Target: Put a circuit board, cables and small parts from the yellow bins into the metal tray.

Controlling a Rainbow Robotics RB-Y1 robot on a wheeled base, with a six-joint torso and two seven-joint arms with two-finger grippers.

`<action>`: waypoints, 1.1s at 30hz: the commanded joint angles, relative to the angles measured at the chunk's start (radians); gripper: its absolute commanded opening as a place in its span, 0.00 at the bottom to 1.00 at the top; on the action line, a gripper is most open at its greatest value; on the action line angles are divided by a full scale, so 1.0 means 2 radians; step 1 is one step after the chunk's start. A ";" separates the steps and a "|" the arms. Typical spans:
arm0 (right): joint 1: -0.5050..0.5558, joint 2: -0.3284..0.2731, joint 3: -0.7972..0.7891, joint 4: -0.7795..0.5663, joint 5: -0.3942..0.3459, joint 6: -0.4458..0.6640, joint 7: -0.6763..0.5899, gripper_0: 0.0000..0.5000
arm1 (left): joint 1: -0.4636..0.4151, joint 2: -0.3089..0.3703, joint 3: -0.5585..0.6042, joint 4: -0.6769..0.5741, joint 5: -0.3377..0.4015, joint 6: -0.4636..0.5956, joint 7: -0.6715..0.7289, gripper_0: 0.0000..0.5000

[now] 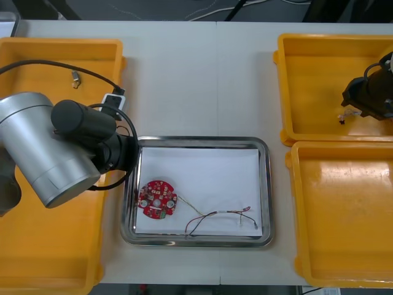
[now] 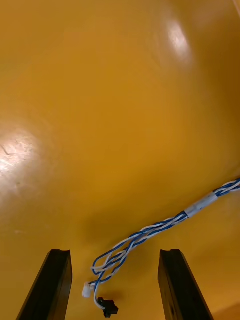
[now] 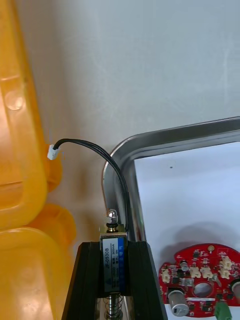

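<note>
**Q:** What is the left gripper (image 3: pixel 114 247) doing?

**A:** It is clamping a small metal part (image 3: pixel 114 262), with the part's black cable (image 3: pixel 107 160) arching ahead. It is hanging at the left rim of the metal tray (image 1: pixel 202 140), just far of the circuit board (image 1: pixel 157 200) lying inside.

**Q:** What is a clean drop calling for?

**A:** Probably carrying the part right, past the rim and over bare white lining clear of the board. Opening there should keep the cable from snagging the edge.

**Q:** And the right gripper (image 2: pixel 115 252)?

**A:** It is hovering in the far right yellow bin (image 1: pixel 319 92), fingers spread either side of the blue and white cable (image 2: pixel 165 225).
</note>
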 commanded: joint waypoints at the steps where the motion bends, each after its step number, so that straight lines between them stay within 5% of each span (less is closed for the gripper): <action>1: -0.021 0.008 0.001 0.008 0.002 -0.007 -0.036 1.00 | -0.019 -0.012 -0.023 -0.008 -0.003 -0.030 0.058 0.00; 17: -0.021 0.021 0.001 0.018 0.001 -0.005 -0.051 1.00 | -0.018 -0.018 -0.089 0.003 -0.026 -0.089 0.061 0.00; 20: -0.021 0.021 0.001 0.019 0.001 -0.004 -0.049 0.80 | -0.018 -0.019 -0.099 0.018 -0.032 -0.111 0.058 0.00; 22: -0.021 0.021 0.001 0.019 0.001 -0.002 -0.050 0.36 | -0.018 -0.025 -0.101 0.033 -0.035 -0.122 0.053 0.00; 25: -0.020 0.021 0.001 0.019 0.000 -0.001 -0.047 0.13 | -0.019 -0.034 -0.101 0.046 -0.042 -0.122 0.042 0.00; 28: -0.021 0.021 0.001 0.019 -0.001 0.000 -0.044 0.03 | -0.018 -0.039 -0.101 0.056 -0.044 -0.122 0.030 0.00; 33: -0.029 0.019 0.001 0.019 0.003 0.003 -0.036 0.00 | -0.019 -0.042 -0.106 0.063 -0.046 -0.122 0.022 0.00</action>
